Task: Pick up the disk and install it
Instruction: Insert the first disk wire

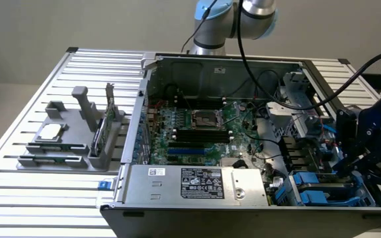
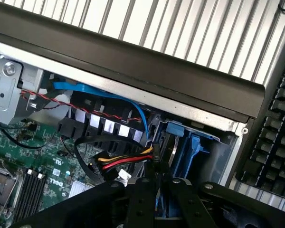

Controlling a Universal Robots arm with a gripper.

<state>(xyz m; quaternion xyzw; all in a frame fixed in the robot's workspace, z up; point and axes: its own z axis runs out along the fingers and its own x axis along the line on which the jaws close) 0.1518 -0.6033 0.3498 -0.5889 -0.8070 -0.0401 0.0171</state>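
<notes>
A slatted metal counter (image 1: 18, 198) carries an open computer case (image 1: 243, 208), lid off.

Nearest in the exterior view, the power supply (image 1: 197, 184) lies along the front edge; at that view's right the gripper (image 1: 362, 166) reaches into the drive bay, fingers (image 2: 142, 199) nearly together, apparently on the blue-railed disk (image 1: 326, 191) seated there. Behind lie the motherboard (image 1: 197, 131) and, far left, a grey parts holder (image 1: 65, 134).

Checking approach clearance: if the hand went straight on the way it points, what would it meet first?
Probably the blue drive carrier in the case's bay, with the red-yellow-black cable bundle close beside that line; depth is unclear.
</notes>
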